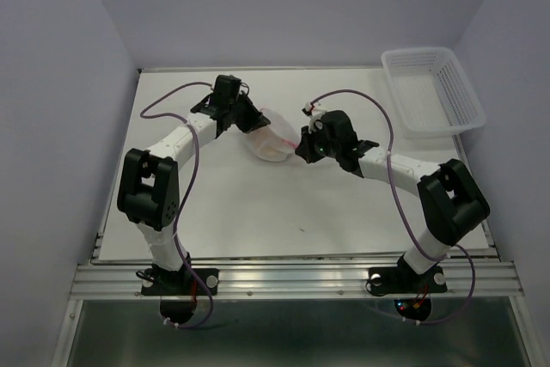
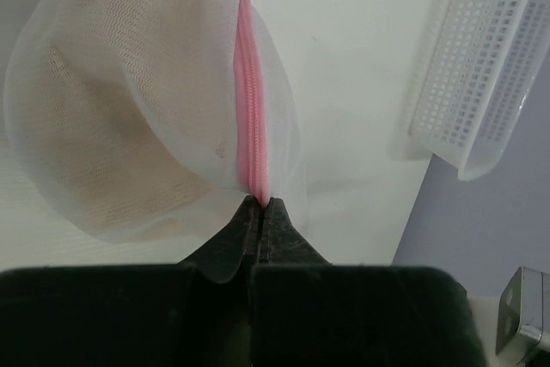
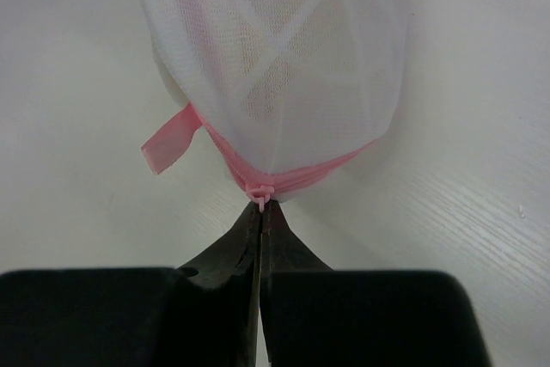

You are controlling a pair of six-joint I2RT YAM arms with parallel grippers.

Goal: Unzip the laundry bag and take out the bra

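The laundry bag (image 1: 273, 137), a white mesh dome with a pink zipper rim, is held up between my two grippers. My left gripper (image 2: 260, 204) is shut on the pink zipper rim (image 2: 249, 100) at the bag's edge. My right gripper (image 3: 260, 205) is shut on the small pink zipper pull (image 3: 259, 188) at the opposite side of the bag (image 3: 275, 58). A pink ribbon tab (image 3: 170, 139) hangs beside the pull. The tan bra (image 2: 94, 126) shows through the mesh, inside the bag. The zipper looks closed.
A white plastic basket (image 1: 432, 89) stands at the back right corner of the table (image 1: 241, 204); it also shows in the left wrist view (image 2: 477, 75). Grey walls enclose the table on three sides.
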